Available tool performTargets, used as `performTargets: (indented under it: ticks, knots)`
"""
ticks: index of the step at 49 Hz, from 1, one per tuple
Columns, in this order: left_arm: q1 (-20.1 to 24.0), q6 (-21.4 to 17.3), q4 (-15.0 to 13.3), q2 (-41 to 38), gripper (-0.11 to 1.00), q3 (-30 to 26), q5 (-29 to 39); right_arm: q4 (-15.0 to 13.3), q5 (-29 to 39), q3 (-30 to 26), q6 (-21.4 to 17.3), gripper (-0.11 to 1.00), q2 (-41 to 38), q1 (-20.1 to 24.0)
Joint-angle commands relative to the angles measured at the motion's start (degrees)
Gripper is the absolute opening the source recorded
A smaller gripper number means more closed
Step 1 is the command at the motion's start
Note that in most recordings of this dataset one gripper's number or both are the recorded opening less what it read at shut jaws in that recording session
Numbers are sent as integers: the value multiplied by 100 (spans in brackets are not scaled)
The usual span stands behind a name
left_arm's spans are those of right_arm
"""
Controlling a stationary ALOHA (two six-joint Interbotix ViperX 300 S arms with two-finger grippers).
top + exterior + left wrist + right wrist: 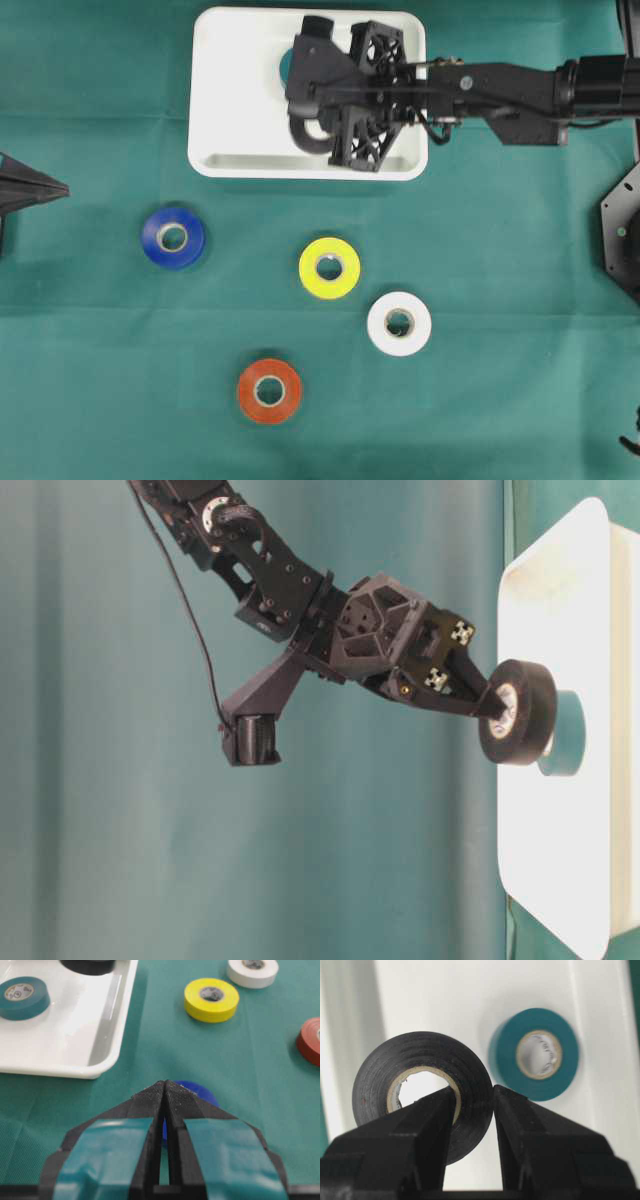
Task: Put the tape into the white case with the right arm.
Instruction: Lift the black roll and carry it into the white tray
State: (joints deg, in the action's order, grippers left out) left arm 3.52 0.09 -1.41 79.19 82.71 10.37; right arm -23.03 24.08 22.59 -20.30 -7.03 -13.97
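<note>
Starting with the green cloth-covered surface [520, 380], your landmark is the shallow white rectangular plastic case [215, 110] at its far edge. Your all-black jointed right arm [520, 85] reaches over that case, and its tool [476, 1097] is clamped on the wall of a black roll of tape [375, 1085], one finger through the core, one outside. You hold the roll roughly flat just above the case floor, near a teal tape roll [502, 1055] lying inside.

Your left tool [165, 1091], with teal pads, sits off to the case's left with its fingers together, holding nothing.

Below the case lie blue [172, 238], yellow [329, 268], white [399, 323] and red [269, 390] rolls.

Expect the roll to be light, fairly stiff, and prone to rolling if released on edge; the wall grip looks sound. Print on the teal core is too blurred to read.
</note>
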Motion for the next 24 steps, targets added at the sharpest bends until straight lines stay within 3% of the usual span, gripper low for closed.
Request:
performTargets:
  ticks: [1, 24]
  knots:
    - [18, -9, -9, -35, 1, -70, -53, -35, -193, -26, -9, -1, 62, -26]
    - [18, -9, -9, -35, 1, -70, -53, -62, -272, 114, 35, -1, 9, -193]
